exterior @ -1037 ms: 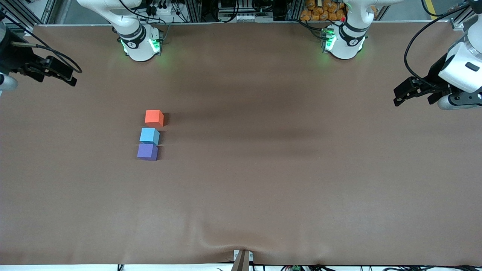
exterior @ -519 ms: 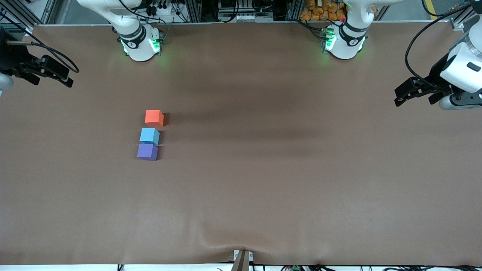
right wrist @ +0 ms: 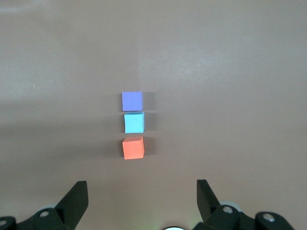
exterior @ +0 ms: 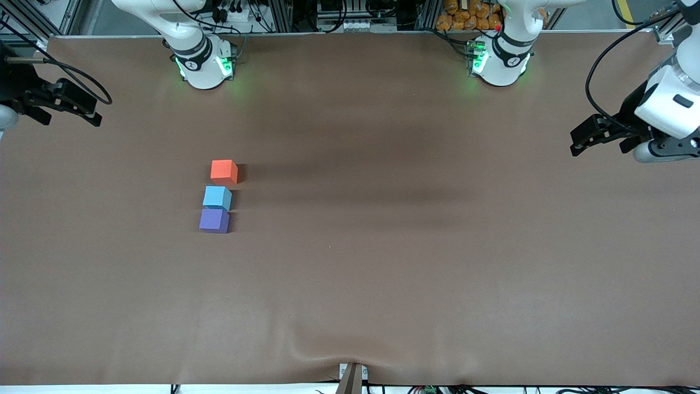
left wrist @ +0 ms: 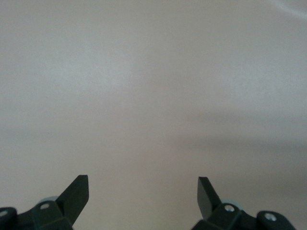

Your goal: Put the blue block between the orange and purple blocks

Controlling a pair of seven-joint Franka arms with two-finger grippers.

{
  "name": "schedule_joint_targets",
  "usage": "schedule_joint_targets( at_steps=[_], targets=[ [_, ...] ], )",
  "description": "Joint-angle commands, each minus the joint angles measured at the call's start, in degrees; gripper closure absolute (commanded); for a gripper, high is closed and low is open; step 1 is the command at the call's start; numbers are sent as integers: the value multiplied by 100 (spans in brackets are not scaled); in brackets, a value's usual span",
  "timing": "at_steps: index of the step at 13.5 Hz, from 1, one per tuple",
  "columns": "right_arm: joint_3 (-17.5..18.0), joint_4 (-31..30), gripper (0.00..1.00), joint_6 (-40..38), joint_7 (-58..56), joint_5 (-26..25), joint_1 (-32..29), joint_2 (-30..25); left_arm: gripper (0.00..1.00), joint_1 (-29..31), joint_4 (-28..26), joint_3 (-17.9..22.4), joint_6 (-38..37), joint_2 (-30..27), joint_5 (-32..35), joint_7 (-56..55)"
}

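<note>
Front view: blue block (exterior: 217, 197) sits on the brown surface (exterior: 383, 262) in a short line with the orange block (exterior: 224, 171) and purple block (exterior: 214, 221). Orange lies farthest from the camera, purple nearest, blue between them. Blue appears to touch purple; a narrow gap shows toward orange. The line runs roughly toward the camera, at the right arm's end of the surface. Right gripper (exterior: 90, 109) hangs over that end's edge, well apart from the blocks; left gripper (exterior: 581, 142) hangs over the other end, much farther off. Judgement: placement looks done; if any nudge were needed, the right arm is the nearer one.

Left wrist view: jaws spread wide, nothing between them, only bare surface below. This arm waits.

Right wrist view: jaws spread, empty. All three blocks show ahead of them, in line with the gap between the jaws, orange closest to the gripper, then blue, then purple.
</note>
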Motion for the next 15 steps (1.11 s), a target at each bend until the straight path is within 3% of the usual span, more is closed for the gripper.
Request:
schedule_joint_targets(
  at_steps=[1, 10, 15],
  targets=[
    [67, -8, 0, -33, -122, -79, -117, -81, 0, -25, 81, -25, 0, 45, 47, 11],
    [67, -8, 0, -41, -114, -79, -126, -81, 0, 54, -77, -183, -62, -60, 38, 54],
    [67, -8, 0, -41, -105, -79, -126, -81, 0, 107, -568, -166, -141, -657, 47, 63]
  ],
)
